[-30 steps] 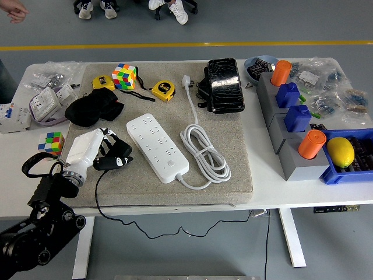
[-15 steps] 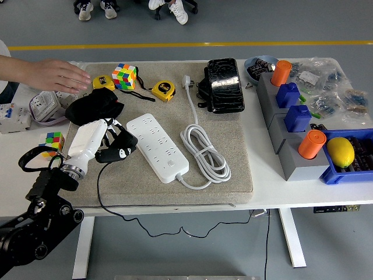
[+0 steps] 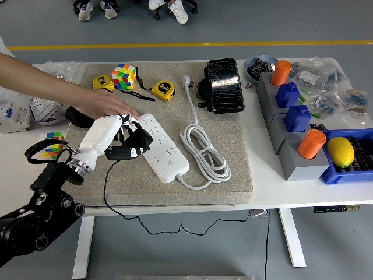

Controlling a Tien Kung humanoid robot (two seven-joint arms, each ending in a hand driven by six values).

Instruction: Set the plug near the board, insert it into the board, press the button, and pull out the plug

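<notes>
A white power strip [image 3: 165, 147] lies diagonally on the grey mat [image 3: 227, 116], its white cable [image 3: 205, 153] coiled to its right. My left hand [image 3: 125, 143] is shut on a black plug [image 3: 129, 151], held right at the strip's left edge; the plug's black cord [image 3: 111, 195] trails down over the table's front edge. A person's hand [image 3: 108, 106] reaches in from the left and rests on the strip's far left corner, just above my hand. My right arm is out of view.
Behind the strip lie a Rubik's cube [image 3: 124, 76], two yellow tape measures [image 3: 163, 90], a black pouch [image 3: 224, 85] and a black cloth [image 3: 78, 116]. Grey blocks with orange and blue pieces [image 3: 290, 111] and a blue bin with a lemon [image 3: 341, 151] stand at the right.
My left hand has carried the black plug to the right, up to the power strip's edge. The person's hand came in from the left and now touches the strip's far corner.
</notes>
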